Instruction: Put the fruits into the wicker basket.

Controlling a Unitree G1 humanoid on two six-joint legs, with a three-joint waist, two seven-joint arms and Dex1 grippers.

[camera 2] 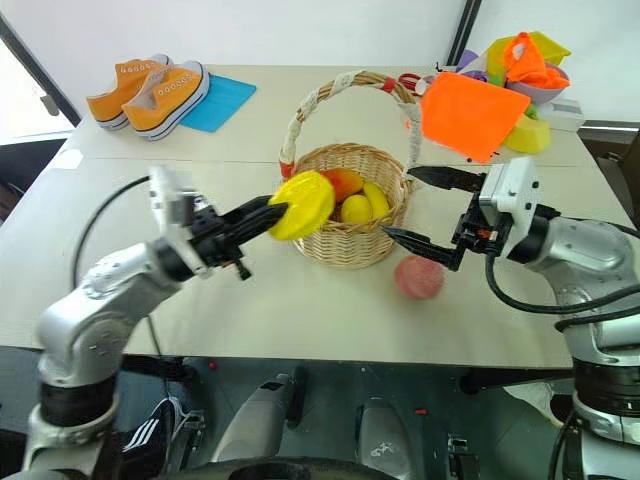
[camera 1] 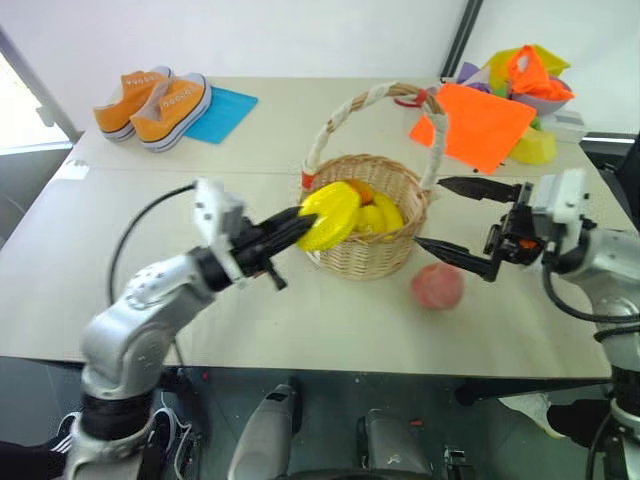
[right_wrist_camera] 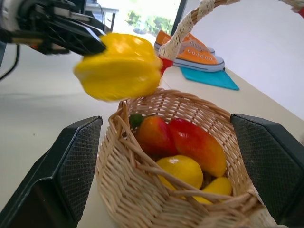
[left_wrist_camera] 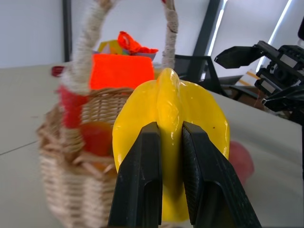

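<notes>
My left gripper [camera 1: 285,232] is shut on the yellow ridged star fruit [camera 1: 330,215], holding it in the air at the left rim of the wicker basket [camera 1: 385,250]. The wrist view shows both black fingers [left_wrist_camera: 142,180] pinching one ridge of the star fruit [left_wrist_camera: 190,114]. The basket [right_wrist_camera: 156,199] holds a red-yellow mango [right_wrist_camera: 197,145] and lemons [right_wrist_camera: 180,171]. The pink peach [camera 1: 437,286] lies on the table just right of the basket. My right gripper [camera 1: 465,222] stands wide open beside the basket's right side, above the peach, with nothing in it.
Orange sneakers [camera 1: 155,100] rest by a blue cloth [camera 1: 220,112] at the far left of the table [camera 1: 150,180]. An orange cloth [camera 1: 480,122] and a pile of colourful items [camera 1: 530,75] sit at the far right. A black cable [camera 1: 140,225] loops from my left arm.
</notes>
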